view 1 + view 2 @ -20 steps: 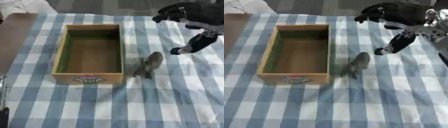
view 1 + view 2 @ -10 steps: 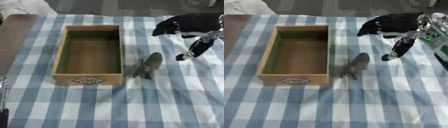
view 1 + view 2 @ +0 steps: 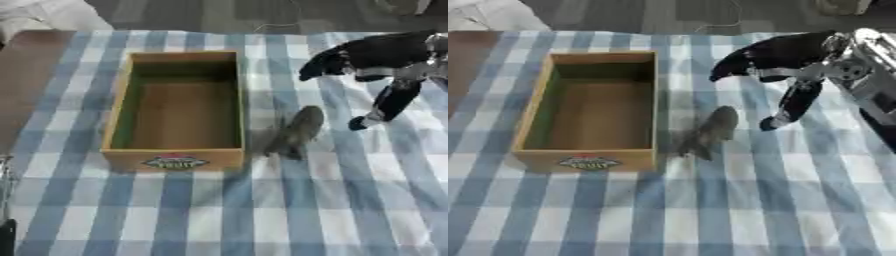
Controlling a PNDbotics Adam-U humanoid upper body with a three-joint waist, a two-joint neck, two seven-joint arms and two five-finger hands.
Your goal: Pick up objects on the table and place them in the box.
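Left eye view: right hand [image 3: 367,55] has lowered toward grey object [image 3: 297,132]

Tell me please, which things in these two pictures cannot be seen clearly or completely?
- Grey object beside the box: blurred in both eye views; only an elongated grey shape shows, not what it is.
- Label on the box front: too small to read.
- Right hand: its arm is cut off by the right edge.
- Left hand: only partly in the left eye view, cut off by the left edge.
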